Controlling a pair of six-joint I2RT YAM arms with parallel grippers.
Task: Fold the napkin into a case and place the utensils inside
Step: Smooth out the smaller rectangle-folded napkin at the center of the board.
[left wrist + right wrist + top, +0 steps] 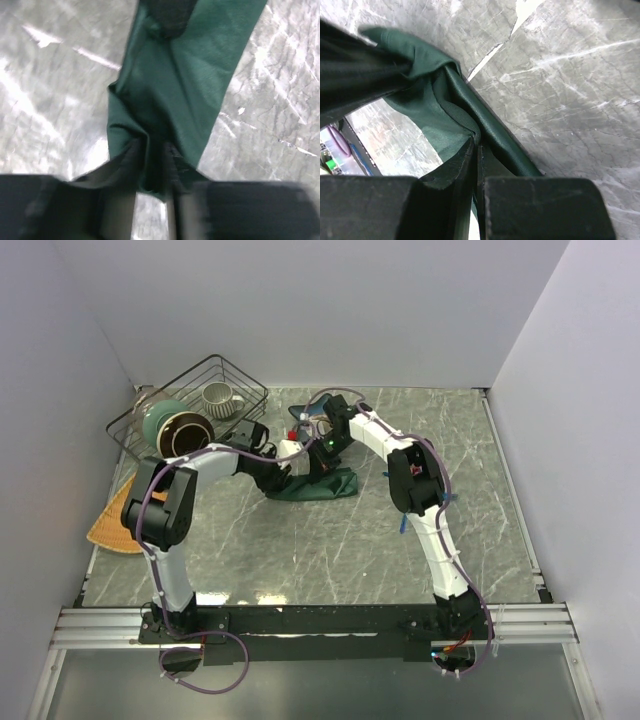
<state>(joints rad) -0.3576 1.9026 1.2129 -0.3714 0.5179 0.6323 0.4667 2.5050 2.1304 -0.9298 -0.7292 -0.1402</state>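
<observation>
The dark green napkin (328, 487) lies bunched in a narrow strip on the marble table, between both arms. In the left wrist view the napkin (182, 80) runs away from my left gripper (152, 186), whose jaws stand a little apart around a crumpled corner. My left gripper (284, 480) sits at the strip's left end. My right gripper (320, 468) is over its middle. In the right wrist view my right gripper (476, 150) is shut on a fold of the napkin (432, 117), which lifts off the table. No utensils show clearly.
A wire basket (232, 368) at the back left holds a teal plate (172, 430) and a white mug (220, 397). An orange-tan mat (112, 527) lies at the left edge. A blue dish (308, 412) sits behind the right arm. White walls enclose the table.
</observation>
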